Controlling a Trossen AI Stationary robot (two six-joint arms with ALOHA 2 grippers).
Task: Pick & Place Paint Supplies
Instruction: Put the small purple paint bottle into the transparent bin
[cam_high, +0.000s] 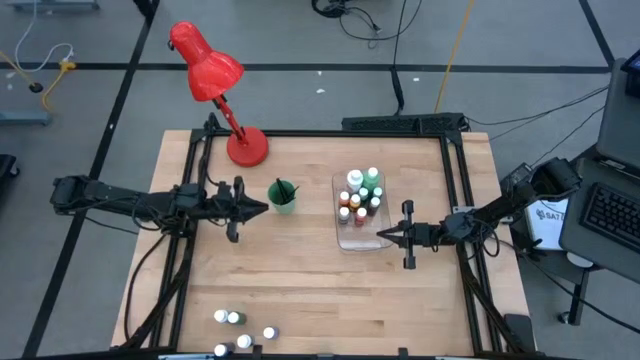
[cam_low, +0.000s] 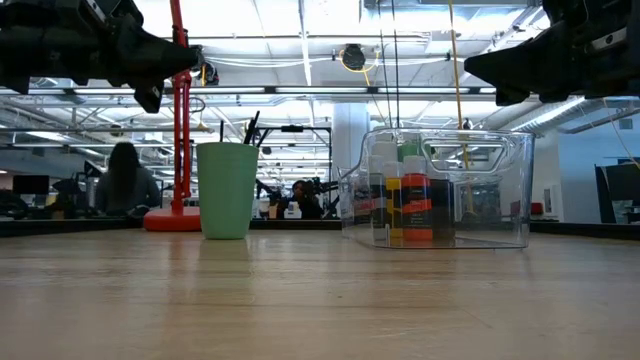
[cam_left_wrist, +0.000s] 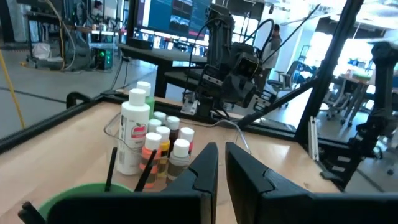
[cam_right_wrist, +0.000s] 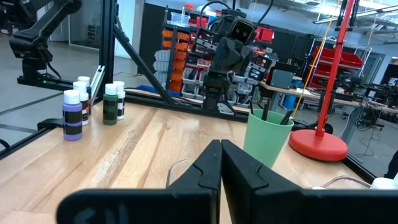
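Note:
A green cup (cam_high: 283, 197) stands on its base at the table's middle, with thin dark brushes (cam_left_wrist: 146, 171) standing in it. A clear bin (cam_high: 360, 240) to its right holds several white-capped paint bottles (cam_high: 362, 193), which also show in the low view (cam_low: 410, 205). More bottles (cam_high: 235, 325) stand at the table's near left edge and show in the right wrist view (cam_right_wrist: 93, 102). My left gripper (cam_high: 264, 208) hangs shut and empty just left of the cup, above the table. My right gripper (cam_high: 380, 235) hangs shut and empty at the bin's near right corner.
A red desk lamp (cam_high: 215, 80) stands on its round base at the far left, behind the cup. A black frame (cam_high: 455, 180) runs along the table's sides. Bare wood (cam_high: 330, 300) lies between the bin and the near edge.

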